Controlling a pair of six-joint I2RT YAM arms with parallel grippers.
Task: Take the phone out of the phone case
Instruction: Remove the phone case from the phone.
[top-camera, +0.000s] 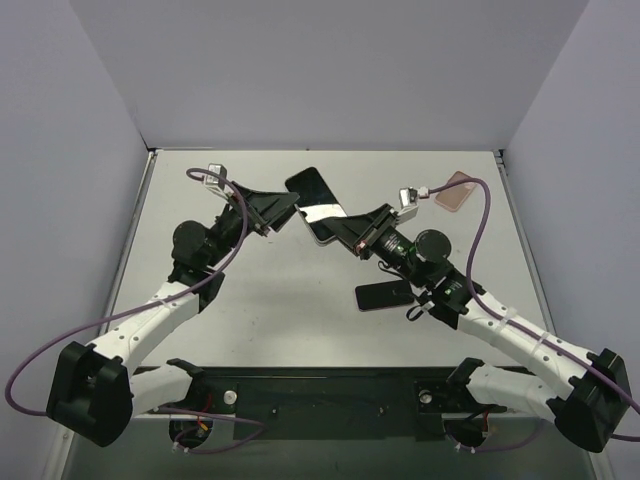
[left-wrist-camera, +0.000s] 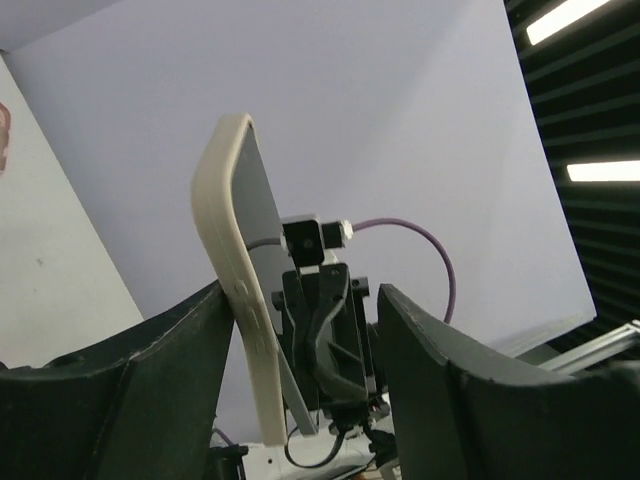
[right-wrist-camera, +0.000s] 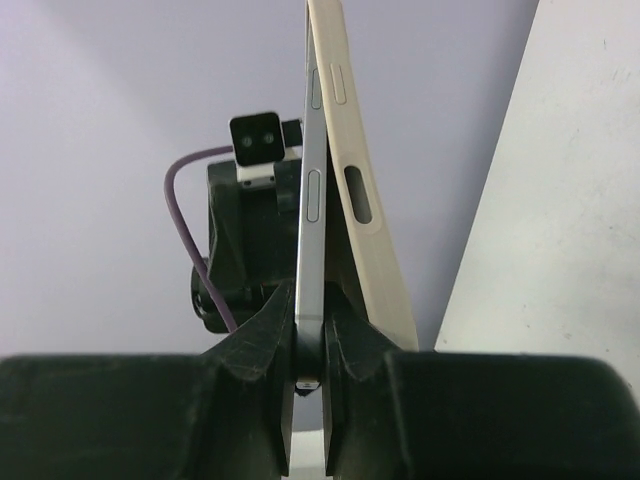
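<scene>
Two arms meet in the upper middle of the overhead frame, above the table (top-camera: 280, 330), with the phone (right-wrist-camera: 308, 190) and its cream phone case (right-wrist-camera: 365, 210) raised on edge between them. The right gripper (right-wrist-camera: 310, 325) is clenched on the phone's bare silver rim at the bottom centre of its own view. It pinches metal only and leaves the case free, so that the shell can be drawn off without dragging the handset along. From that pinch the case leans away to the right. The two edges appear to meet again toward the top of the frame, so the far end is probably seated while the near end has come out. The left gripper (left-wrist-camera: 300, 300) stands released, its jaws spread wide. The case edge rises beside the left-of-frame finger, with a clear gap to the other one; likely it is set to take a fresh hold on the shell. A dark handset (top-camera: 383, 296) lies flat at centre right of the overhead frame, and a pink case (top-camera: 458, 192) sits at upper right. Both are well apart from the work.
</scene>
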